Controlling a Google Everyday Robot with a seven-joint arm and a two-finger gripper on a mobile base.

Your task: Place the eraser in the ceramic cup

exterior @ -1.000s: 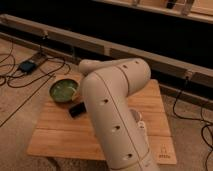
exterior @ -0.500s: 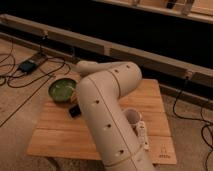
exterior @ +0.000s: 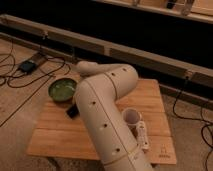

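Observation:
The eraser is a small flat black block lying on the wooden table, just in front of the green bowl, with its right end hidden by my arm. The ceramic cup is small and white. It stands upright on the right half of the table, close against the arm's right side. My big white arm rises from the bottom of the view and bends left over the table. The gripper is hidden behind the arm, somewhere above the eraser's side of the table.
A wide green bowl sits at the table's back left. A white remote-like bar lies right in front of the cup. Cables and a black power brick lie on the floor to the left. A dark low wall runs behind.
The arm has swung a little to the left and lower, and the white cup now shows beside it. The eraser has turned and shifted slightly left; the bowl and bar have not moved.

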